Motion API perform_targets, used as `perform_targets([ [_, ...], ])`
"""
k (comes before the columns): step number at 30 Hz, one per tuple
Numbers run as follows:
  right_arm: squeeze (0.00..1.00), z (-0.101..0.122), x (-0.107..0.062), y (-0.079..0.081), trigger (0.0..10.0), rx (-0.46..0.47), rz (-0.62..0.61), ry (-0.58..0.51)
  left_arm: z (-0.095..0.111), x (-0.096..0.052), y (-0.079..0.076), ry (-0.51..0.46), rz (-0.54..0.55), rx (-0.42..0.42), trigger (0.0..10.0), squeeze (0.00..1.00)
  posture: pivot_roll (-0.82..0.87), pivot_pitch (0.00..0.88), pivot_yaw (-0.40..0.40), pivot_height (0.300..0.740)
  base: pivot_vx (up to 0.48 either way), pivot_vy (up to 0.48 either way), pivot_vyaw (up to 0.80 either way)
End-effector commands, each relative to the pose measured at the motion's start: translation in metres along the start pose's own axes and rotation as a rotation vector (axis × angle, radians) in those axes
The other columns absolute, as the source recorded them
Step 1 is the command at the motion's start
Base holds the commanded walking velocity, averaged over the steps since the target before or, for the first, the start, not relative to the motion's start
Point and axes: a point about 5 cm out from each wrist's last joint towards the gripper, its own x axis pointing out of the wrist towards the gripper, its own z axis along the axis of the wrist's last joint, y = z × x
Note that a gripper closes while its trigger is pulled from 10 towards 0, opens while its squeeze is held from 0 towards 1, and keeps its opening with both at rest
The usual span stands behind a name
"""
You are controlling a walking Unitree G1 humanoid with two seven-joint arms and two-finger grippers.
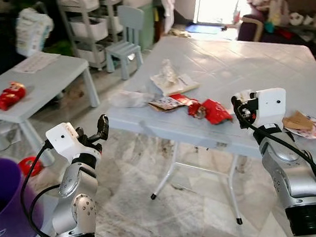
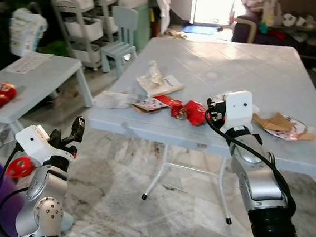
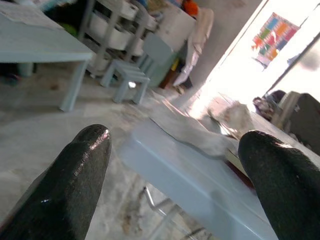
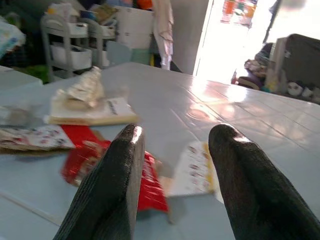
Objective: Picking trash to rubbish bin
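Marble floor is spreading under a pale blue table (image 1: 266, 80). Beside the floor's left edge a purple bin (image 1: 1, 201) is standing. Off the table's near-left corner, the left gripper (image 3: 175, 175) is hovering, fingers wide. Along the near edge a red wrapper (image 1: 216, 112) is lying, the right gripper (image 4: 175, 165) gaping over it.

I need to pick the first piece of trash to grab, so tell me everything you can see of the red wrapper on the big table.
The red wrapper is a crumpled, glossy, foil-like packet lying flat near the front edge of the pale blue table. Its left end touches a small round brownish bit and a red strip that leads to a printed torn packet. A white printed card lies against its right side. The right claw hovers open just beside it, not touching.
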Motion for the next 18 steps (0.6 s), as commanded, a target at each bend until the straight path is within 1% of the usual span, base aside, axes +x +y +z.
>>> perform_targets([
  [1,0.0,0.0035,0.001,-0.0035,10.0,-0.01,-0.012,-0.009,0.0026,0.0023,-0.0036,-0.003,-0.015,-0.008,10.0,0.0,-0.03,0.0,-0.066,0.74,0.0,0.0,-0.8],
  [3,0.0,0.0045,0.0015,-0.0042,10.0,-0.013,-0.012,-0.016,0.002,0.003,-0.0038,0.002,-0.012,-0.025,10.0,0.0,-0.03,0.0,-0.066,0.74,0.0,0.0,-0.25],
  [10,0.0,0.0047,0.0008,-0.0045,10.0,-0.016,-0.013,-0.018,0.001,0.0038,-0.0028,0.01,-0.013,-0.023,10.0,0.0,-0.04,0.0,-0.065,0.74,0.0,0.0,0.0],
  [14,0.0,0.0049,0.0005,-0.0047,10.0,-0.018,-0.014,-0.018,-0.0002,0.0036,-0.0019,0.016,-0.012,-0.03,10.0,0.0,-0.04,0.0,-0.065,0.74,0.0,-0.272,0.0],
  [18,0.0,0.0047,0.0003,-0.0054,10.0,-0.02,-0.014,-0.018,-0.0013,0.0028,-0.0022,0.021,-0.015,-0.036,10.0,0.0,-0.04,0.0,-0.066,0.74,0.286,-0.343,0.0],
])
